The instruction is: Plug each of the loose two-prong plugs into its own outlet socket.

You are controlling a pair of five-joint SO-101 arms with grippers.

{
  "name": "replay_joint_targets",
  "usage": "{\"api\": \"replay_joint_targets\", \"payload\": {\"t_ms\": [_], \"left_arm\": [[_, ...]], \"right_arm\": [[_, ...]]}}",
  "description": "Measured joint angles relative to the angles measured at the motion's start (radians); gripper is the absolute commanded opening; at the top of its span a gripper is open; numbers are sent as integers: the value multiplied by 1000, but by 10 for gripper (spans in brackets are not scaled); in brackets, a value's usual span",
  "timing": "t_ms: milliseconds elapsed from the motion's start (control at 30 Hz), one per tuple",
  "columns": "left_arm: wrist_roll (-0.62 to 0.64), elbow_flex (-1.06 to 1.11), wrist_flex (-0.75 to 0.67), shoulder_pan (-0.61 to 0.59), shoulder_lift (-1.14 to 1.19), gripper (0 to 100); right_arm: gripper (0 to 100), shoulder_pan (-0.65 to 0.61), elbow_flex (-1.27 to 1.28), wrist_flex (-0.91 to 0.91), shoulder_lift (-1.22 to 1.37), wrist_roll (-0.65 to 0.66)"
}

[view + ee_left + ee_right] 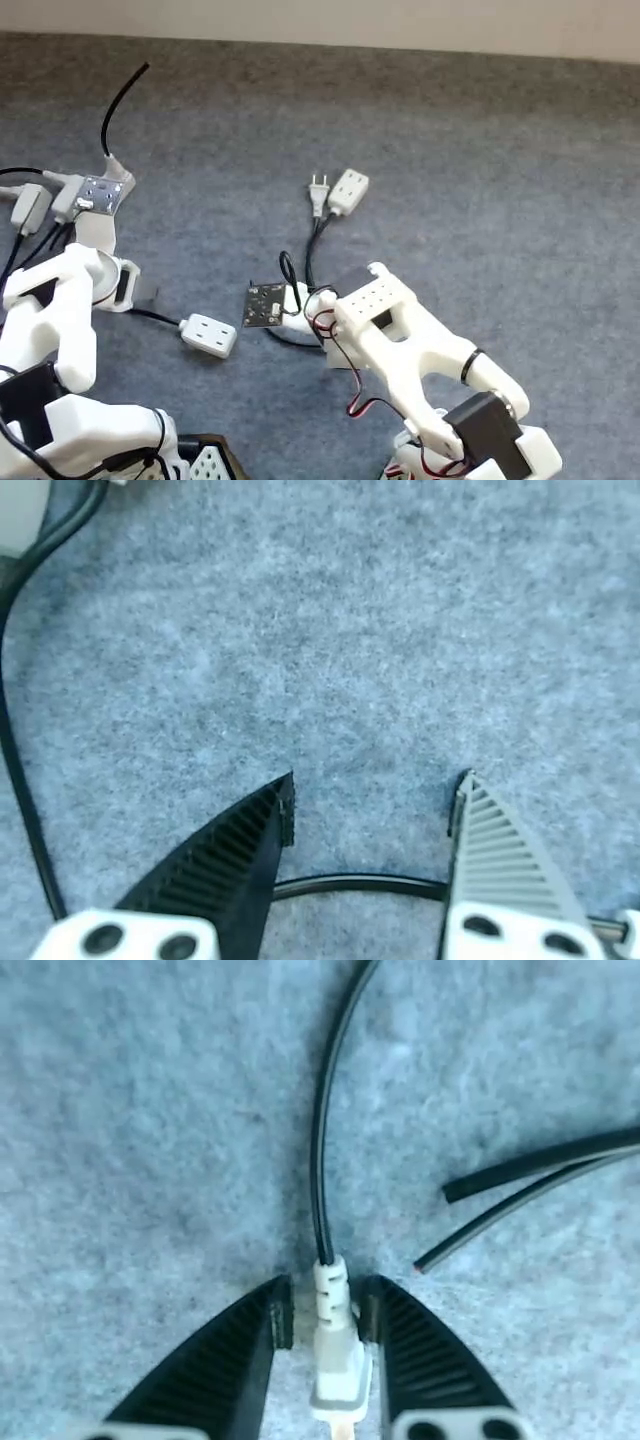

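While the right tool (325, 1305) was closing on a white two-prong plug (338, 1365), jaws either side of its body just behind the ribbed strain relief, the black cable (322, 1140) of that plug ran straight away from the fingertips over the grey carpeted worktop (130, 1110). Two loose cable ends (530, 1172) lay near that cable, apart from it.

The left tool (375, 788) was released, its jaws part open above bare worktop. A black cord (360, 885) crossed between the finger bases.

From the high view, a white outlet socket (208, 335) lay between the two arms, its lead running toward the left arm. A second outlet socket (348, 190) lay farther out, with a loose two-prong plug (318, 192) just beside it, prongs pointing away from the arms. Their leads ran toward the right arm, past a small dark circuit board (265, 305) whose markings were too small to read. Two white connectors (30, 205) lay beside the left arm.
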Motion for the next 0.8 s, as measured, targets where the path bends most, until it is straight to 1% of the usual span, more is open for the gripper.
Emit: {"api": "replay_joint_targets", "payload": {"t_ms": [67,167,267,400,500,567,600,667,733,800], "left_arm": [[0,0,0,0,0,229],[0,0,0,0,0,229],[0,0,0,0,0,229],[0,0,0,0,0,225],[0,0,0,0,0,225],[-26,-5,0,0,0,225],[-61,-12,0,0,2,227],[-129,-48,20,2,5,228],[-135,-98,78,5,-5,228],[-115,-167,167,18,-54,229]], "right_arm": [[87,0,0,0,0,-2],[6,0,3,0,0,-3],[7,0,9,-17,0,-12],[7,-5,11,-35,2,-83],[6,-25,11,-35,2,-97],[6,-44,-15,18,2,-115],[6,-55,-43,52,2,-146],[6,-63,-141,132,3,-249],[6,-66,-269,216,3,-373],[6,-66,-407,311,3,-491]]}}
